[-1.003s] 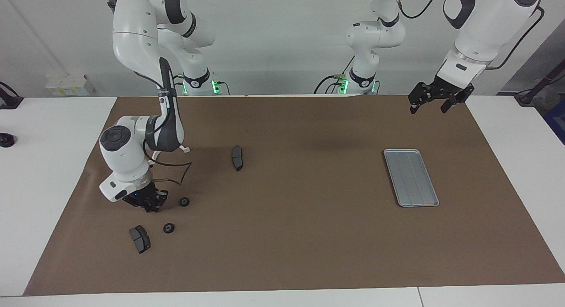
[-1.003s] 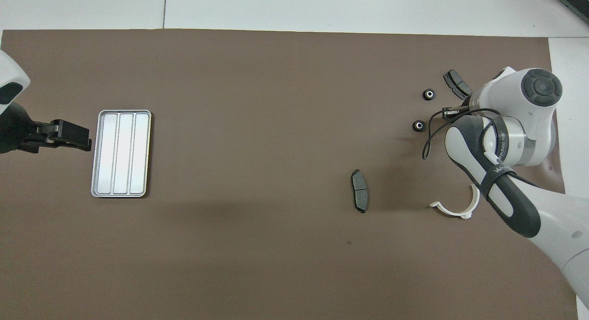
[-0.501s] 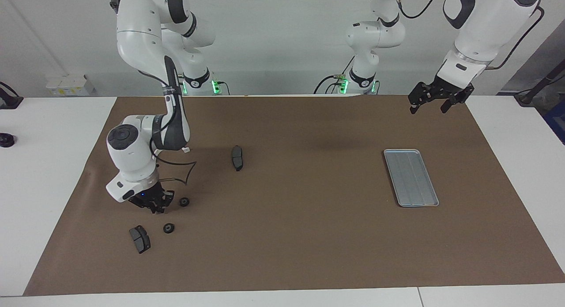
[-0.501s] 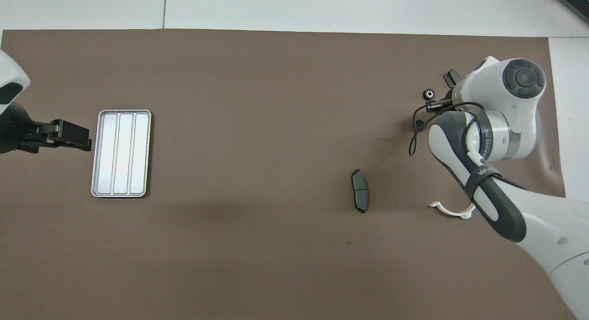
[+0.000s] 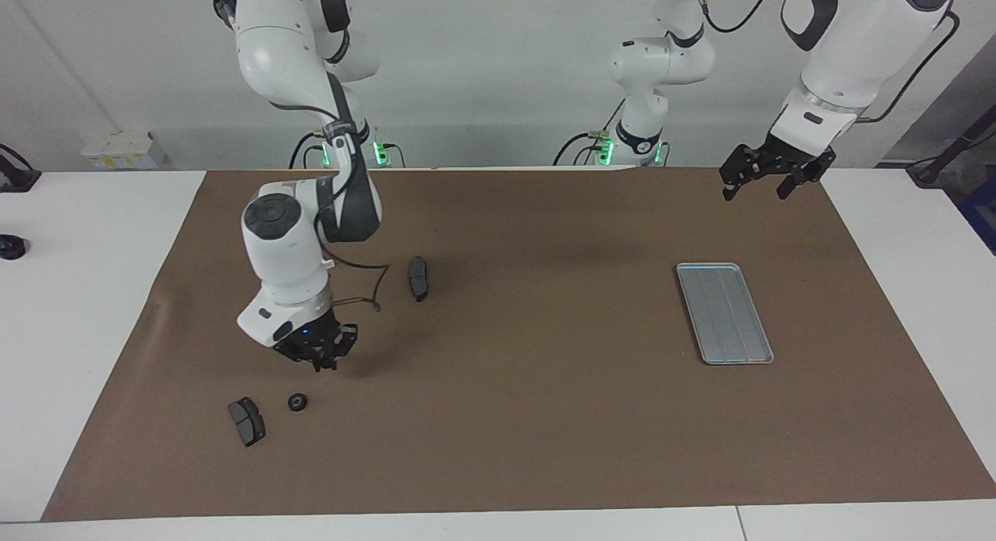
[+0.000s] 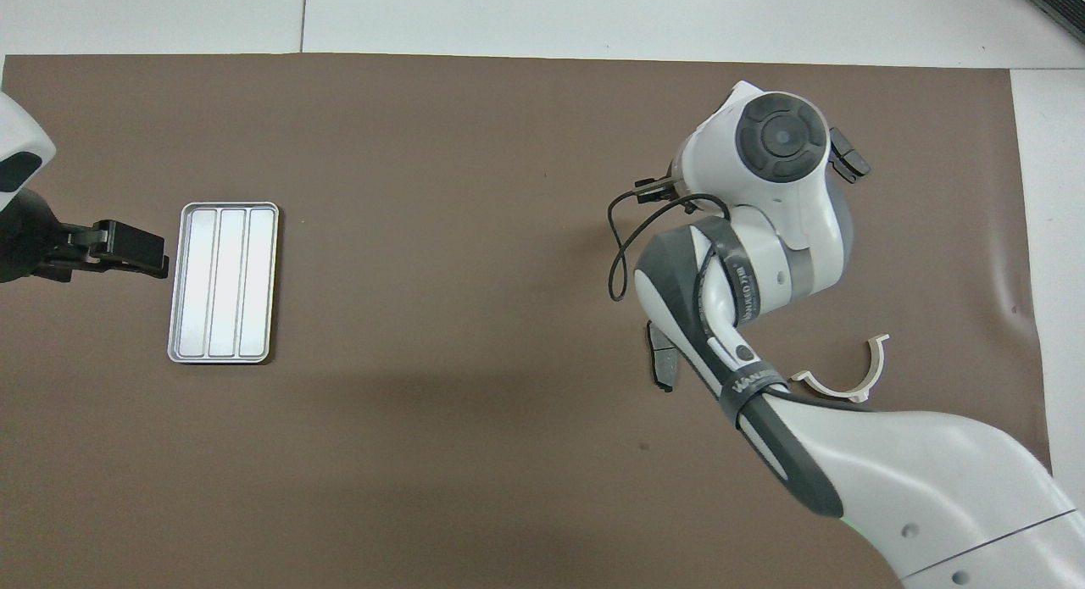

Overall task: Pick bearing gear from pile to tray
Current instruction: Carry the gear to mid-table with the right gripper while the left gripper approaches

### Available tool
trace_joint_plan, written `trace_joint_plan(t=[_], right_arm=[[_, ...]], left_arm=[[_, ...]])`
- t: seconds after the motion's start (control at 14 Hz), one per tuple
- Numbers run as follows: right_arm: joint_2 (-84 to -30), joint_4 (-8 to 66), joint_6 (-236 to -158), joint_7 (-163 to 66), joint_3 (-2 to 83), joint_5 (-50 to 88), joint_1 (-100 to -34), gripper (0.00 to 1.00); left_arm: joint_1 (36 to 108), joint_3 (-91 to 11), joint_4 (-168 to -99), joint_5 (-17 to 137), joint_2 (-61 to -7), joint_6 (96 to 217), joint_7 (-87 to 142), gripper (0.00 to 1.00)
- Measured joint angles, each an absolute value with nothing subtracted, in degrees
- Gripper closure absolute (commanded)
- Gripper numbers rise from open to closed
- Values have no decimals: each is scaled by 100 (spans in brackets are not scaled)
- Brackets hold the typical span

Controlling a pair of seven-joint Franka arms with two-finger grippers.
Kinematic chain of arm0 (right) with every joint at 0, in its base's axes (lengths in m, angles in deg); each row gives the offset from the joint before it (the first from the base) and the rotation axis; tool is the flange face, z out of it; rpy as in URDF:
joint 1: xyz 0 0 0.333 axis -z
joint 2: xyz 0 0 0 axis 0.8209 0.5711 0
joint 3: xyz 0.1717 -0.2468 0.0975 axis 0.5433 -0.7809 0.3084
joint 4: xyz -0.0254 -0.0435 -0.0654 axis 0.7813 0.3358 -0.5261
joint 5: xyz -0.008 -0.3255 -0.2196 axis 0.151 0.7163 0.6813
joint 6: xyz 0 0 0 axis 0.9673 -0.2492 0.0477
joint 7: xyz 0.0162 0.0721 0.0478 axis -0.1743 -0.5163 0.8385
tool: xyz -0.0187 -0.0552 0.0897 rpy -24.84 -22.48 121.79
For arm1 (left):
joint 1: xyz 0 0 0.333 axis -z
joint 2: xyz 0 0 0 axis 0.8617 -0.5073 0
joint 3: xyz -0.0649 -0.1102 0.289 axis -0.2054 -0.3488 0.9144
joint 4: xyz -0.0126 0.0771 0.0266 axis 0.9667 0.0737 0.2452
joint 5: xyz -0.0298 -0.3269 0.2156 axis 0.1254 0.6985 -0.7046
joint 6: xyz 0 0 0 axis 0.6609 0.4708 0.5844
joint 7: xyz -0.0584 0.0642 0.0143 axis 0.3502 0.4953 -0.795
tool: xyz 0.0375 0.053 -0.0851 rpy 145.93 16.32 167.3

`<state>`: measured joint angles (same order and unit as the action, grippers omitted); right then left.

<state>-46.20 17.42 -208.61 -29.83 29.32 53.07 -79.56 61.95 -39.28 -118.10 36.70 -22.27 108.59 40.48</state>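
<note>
While your right tool (image 5: 317, 360) hangs shut, load unclear,
the ridged silver-grey metal tray (image 5: 724, 313) lies well apart toward the left arm's end, near the open left tool (image 5: 755, 189).

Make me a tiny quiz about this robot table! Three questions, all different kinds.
1. True or false: nothing lies in the tray.
2. The waiting left gripper is open. The right gripper, up over the mat, is: A open, B shut.
3. Fill in: the white half-ring bracket lies toward the ___ arm's end of the table.
Key: 1 true; 2 B; 3 right.
</note>
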Motion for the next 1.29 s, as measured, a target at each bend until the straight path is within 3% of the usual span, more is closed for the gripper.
trace_joint_plan(t=[0.36,0.64,0.72,0.79,0.86,1.0,1.29], right_arm=[[-4492,1741,-21409,-2006,2993,5308,-8943,92],[-3924,1505,-21991,-960,2999,5318,-9511,85],[-3767,1394,-22059,-818,2999,5316,-9581,68],[-3638,1305,-22134,-678,3000,5313,-9647,28],[-3557,1241,-22196,-559,2999,5313,-9706,13],[-3521,1177,-22200,-361,2998,5313,-9841,1],[-3522,1078,-22039,-176,2894,5315,-9851,1]], left_arm=[[6195,-3928,-11810,3670,-2227,10859,4048,0],[6209,-3961,-11897,3670,-2211,11144,4048,0],[6216,-3978,-12081,3670,-2176,11551,4048,0],[6221,-3999,-12333,3670,-2133,11964,4048,0],[6224,-4016,-12546,3670,-2112,12263,4047,0],[6242,-4034,-12809,3676,-2140,12632,4000,0],[6684,-4044,-12973,3678,-2660,13427,2785,0]])
